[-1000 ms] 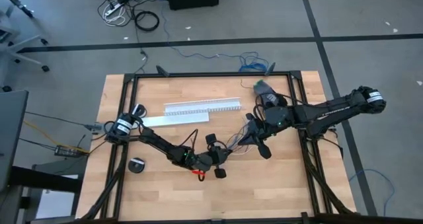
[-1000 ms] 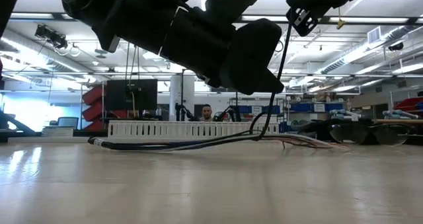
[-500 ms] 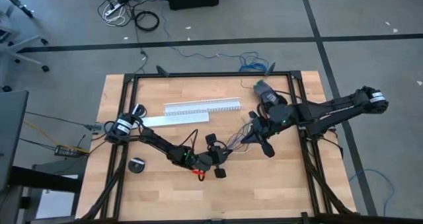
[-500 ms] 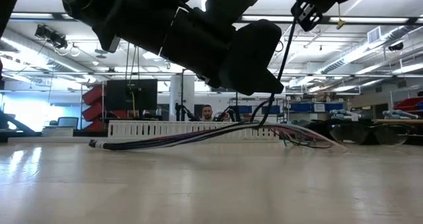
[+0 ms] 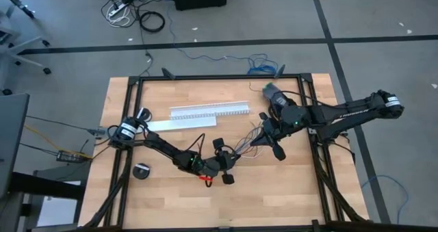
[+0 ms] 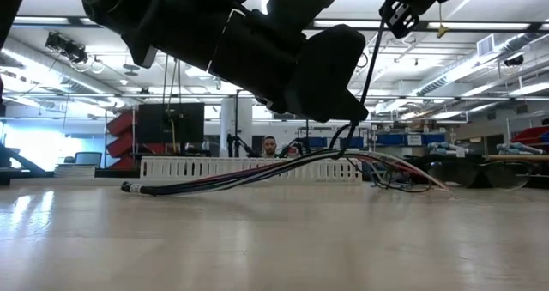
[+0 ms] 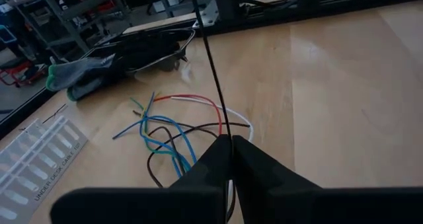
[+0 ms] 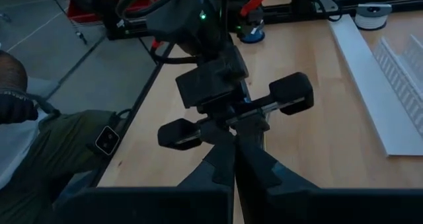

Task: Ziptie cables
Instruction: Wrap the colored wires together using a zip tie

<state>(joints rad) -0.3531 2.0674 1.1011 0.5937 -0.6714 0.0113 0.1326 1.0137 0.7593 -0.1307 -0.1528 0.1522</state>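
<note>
Facing arms (image 5: 301, 119) over cables (image 5: 248, 144)

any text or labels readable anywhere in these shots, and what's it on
"UNDER DESK CABLE T…" (the rest runs out of the picture): printed along the edge of the white slotted channel, read in the left wrist view.
White lettering on the right arm's forearm, in the high view: too small to read.
Nothing else readable.
</note>
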